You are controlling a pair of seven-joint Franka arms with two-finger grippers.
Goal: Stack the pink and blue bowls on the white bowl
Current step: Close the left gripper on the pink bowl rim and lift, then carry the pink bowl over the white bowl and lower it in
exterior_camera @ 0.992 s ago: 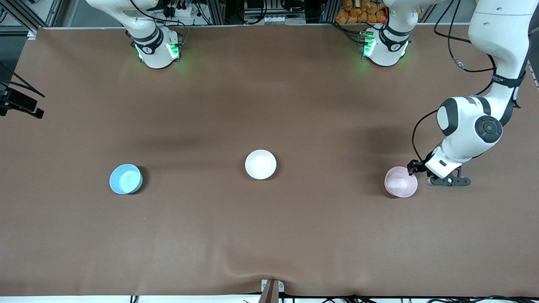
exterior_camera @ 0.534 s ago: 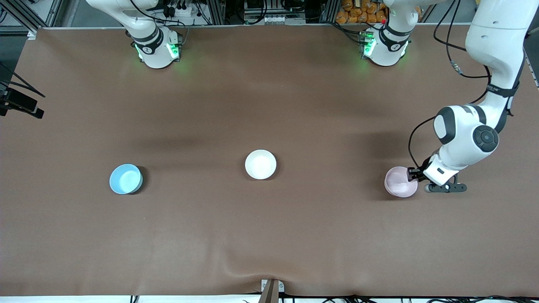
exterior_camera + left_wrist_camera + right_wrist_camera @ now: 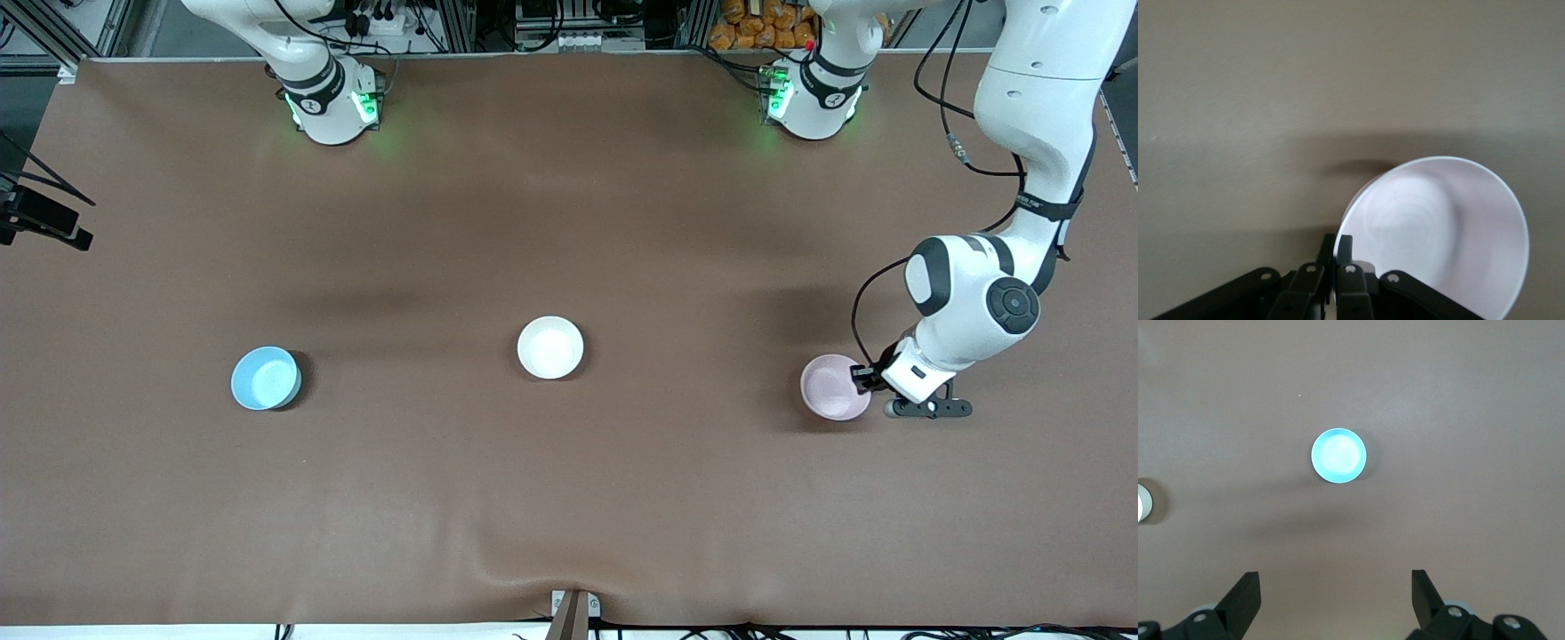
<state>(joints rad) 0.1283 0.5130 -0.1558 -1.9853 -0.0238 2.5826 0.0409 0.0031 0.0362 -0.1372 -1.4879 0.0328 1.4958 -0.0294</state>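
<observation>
Pale pink smooth round bowl [image 3: 834, 387] is pinched at its rim by your left gripper [image 3: 861, 379], so next lift it over to the plain white round bowl [image 3: 550, 347], while your right gripper [image 3: 1335, 600] waits spread wide above the sky-blue round bowl [image 3: 265, 378].

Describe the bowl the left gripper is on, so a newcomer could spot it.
On the brown table, three small bowls sit in a row. The pink bowl is the one at the left arm's end, with the left gripper shut on its rim. It is pale pink, unlike the white bowl mid-row and the blue bowl at the right arm's end.
</observation>
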